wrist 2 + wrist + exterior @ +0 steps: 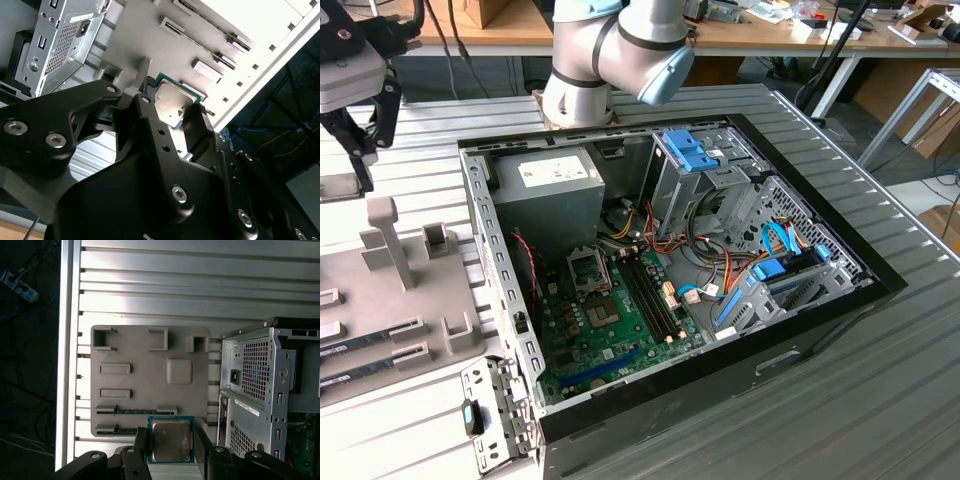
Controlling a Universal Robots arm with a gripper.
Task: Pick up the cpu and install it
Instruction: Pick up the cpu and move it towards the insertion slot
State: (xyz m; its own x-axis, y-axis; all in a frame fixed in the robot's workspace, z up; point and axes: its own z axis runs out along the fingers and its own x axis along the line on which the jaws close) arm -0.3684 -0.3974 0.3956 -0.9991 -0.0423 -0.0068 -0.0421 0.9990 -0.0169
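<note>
Gripper [171,441] is pinching the cpu [170,439] by two opposite edges. The jaws are drawn in to just the chip's width, and the silvery lid is facing the first wrist view with the green rim showing all round. The edge hold is probably sparing the contact face underneath and keeping the chip level. In the second wrist view one black finger [196,125] is pressing flat against the chip's side, so the grip is looking square rather than cornered. The chip is hanging over the near edge of the grey fixture tray [140,347], whose square recess [179,371] is sitting empty (likely the cpu's parking spot). Two memory sticks [135,411] are lying in their slots beside it. In the exterior view the tool is hovering at the exterior view's left, above the tray and well apart from the open computer case [480,220]. Inside the case the green motherboard [610,335] is lying flat, and its metal-framed socket [590,268] is waiting unfilled, reachable from straight above. By my reading the pick is done and the install is not yet started.
</note>
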